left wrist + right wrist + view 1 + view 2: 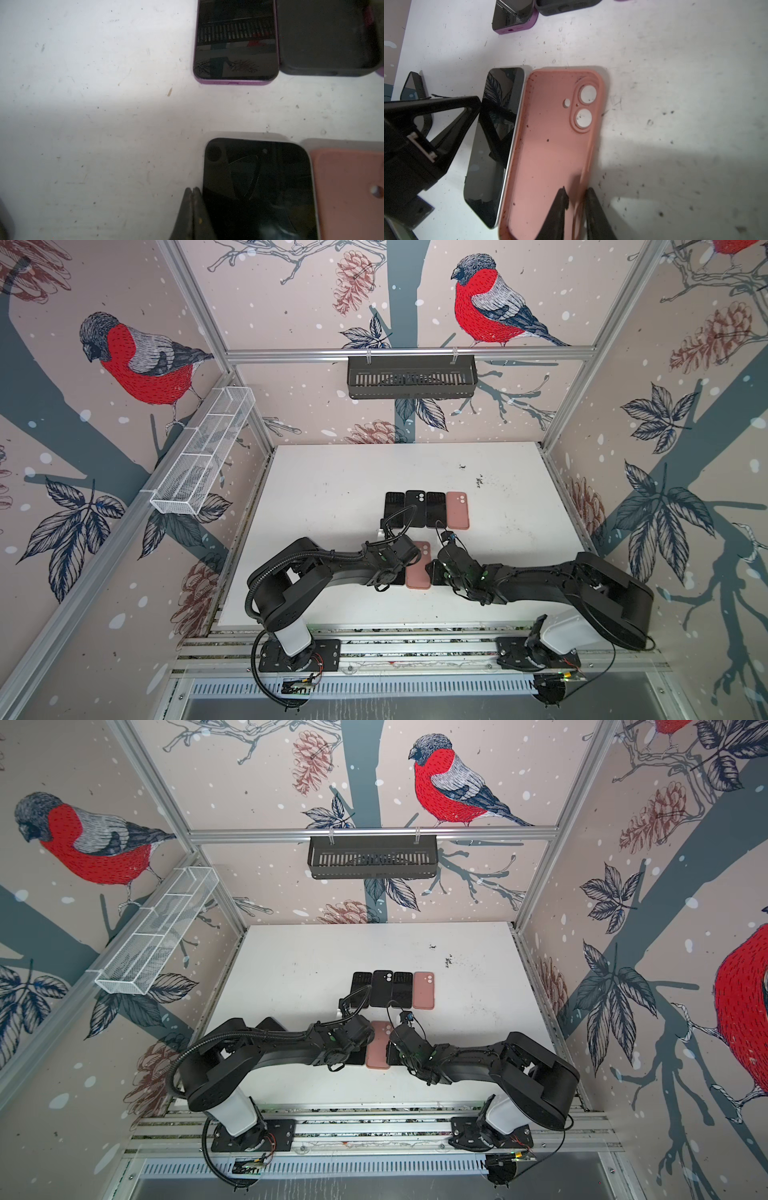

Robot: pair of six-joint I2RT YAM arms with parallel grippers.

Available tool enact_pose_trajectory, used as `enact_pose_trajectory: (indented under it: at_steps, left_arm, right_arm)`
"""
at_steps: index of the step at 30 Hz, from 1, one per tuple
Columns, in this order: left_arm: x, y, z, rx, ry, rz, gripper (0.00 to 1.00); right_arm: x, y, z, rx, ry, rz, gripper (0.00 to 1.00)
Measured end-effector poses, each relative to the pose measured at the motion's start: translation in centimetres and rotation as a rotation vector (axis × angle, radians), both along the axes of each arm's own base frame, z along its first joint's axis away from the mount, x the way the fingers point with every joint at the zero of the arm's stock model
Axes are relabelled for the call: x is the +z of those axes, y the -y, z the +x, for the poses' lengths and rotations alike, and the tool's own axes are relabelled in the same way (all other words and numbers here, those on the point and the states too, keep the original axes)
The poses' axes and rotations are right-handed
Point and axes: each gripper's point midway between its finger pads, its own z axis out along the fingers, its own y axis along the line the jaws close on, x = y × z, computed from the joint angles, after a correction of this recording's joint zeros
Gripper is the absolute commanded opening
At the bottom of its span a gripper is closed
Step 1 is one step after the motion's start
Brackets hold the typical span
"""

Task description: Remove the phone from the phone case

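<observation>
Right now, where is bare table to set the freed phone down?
Bare: the wide strip of table between the back wall and the row of four; the right side beyond that row; the front strip before the rail. Crowded: the middle, where phone, pink case, left gripper and right gripper meet.

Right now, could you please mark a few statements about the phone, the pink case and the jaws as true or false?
1. The pink phone case is empty. True.
2. The phone beside it lies screen down. False: its screen faces up.
3. The left gripper has its jaws wide open. False: they are shut, next to the phone's edge.
4. The right gripper has its jaws on either side of the case's side wall. True.
</observation>
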Motion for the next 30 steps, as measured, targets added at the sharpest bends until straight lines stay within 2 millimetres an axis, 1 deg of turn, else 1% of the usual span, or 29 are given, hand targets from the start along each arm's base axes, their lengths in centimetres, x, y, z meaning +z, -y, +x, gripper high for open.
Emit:
enact_pose_trajectory:
  at_steps: [3, 6, 8, 10, 12, 13, 15, 17, 18, 19, 20, 21, 22, 25, 27, 30]
  left_arm:
    - [0.5, 0.9, 0.4, -0.01, 0.01, -0.041, 0.0]
    - [1.2, 1.0, 0.4, -0.01, 0.021, -0.06, 0.0]
    - [2.3, 0.8, 0.5, -0.002, 0.046, -0.079, 0.0]
    - [3.5, 0.5, 0.4, 0.009, 0.07, -0.104, 0.06]
    - [4.8, 0.0, 0.3, 0.025, 0.088, -0.124, 0.18]
    - [5.5, -0.4, 0.1, 0.033, 0.101, -0.129, 0.29]
    - [7.1, -1.2, -0.2, 0.052, 0.126, -0.15, 0.54]
    - [8.7, -2.4, -0.7, 0.07, 0.157, -0.171, 0.77]
    - [9.5, -3.0, -1.0, 0.081, 0.17, -0.182, 0.84]
    - [10.3, -3.7, -1.3, 0.096, 0.186, -0.189, 0.89]
    - [11.1, -4.4, -1.6, 0.105, 0.197, -0.193, 0.96]
    - [11.8, -5.1, -1.8, 0.118, 0.211, -0.195, 0.99]
    - [12.5, -5.8, -2.0, 0.131, 0.22, -0.193, 0.99]
    - [13.8, -8.7, -2.4, 0.188, 0.232, -0.181, 0.99]
    - [14.1, -10.8, -2.5, 0.236, 0.23, -0.174, 0.99]
    - [13.9, -14.5, -2.5, 0.325, 0.217, -0.166, 0.99]
  right_arm:
    - [0.0, 0.0, 0.2, -0.002, -0.002, 0.006, 0.21]
    - [0.0, 0.0, 0.2, -0.002, -0.003, 0.008, 0.23]
    - [0.1, -0.1, 0.3, -0.002, -0.003, 0.012, 0.29]
    - [0.3, -0.1, 0.3, 0.0, -0.001, 0.018, 0.39]
    - [0.6, -0.1, 0.3, 0.002, 0.005, 0.023, 0.52]
    - [0.7, -0.1, 0.3, 0.002, 0.008, 0.025, 0.58]
    - [1.1, -0.1, 0.2, 0.007, 0.016, 0.025, 0.65]
    - [1.3, 0.0, 0.2, 0.015, 0.023, 0.017, 0.73]
    - [1.4, 0.1, 0.2, 0.016, 0.026, 0.015, 0.77]
    - [1.6, 0.1, 0.2, 0.019, 0.029, 0.015, 0.82]
    - [1.9, 0.1, 0.1, 0.023, 0.034, 0.014, 0.98]
    - [2.3, 0.1, 0.1, 0.029, 0.047, 0.015, 1.0]
    - [2.8, 0.1, 0.1, 0.035, 0.062, 0.016, 1.0]
    - [5.2, -0.2, -0.4, 0.071, 0.128, 0.038, 1.0]
    - [7.3, -0.4, -0.9, 0.098, 0.185, 0.057, 1.0]
    - [10.3, -0.5, -1.4, 0.123, 0.263, 0.092, 1.0]
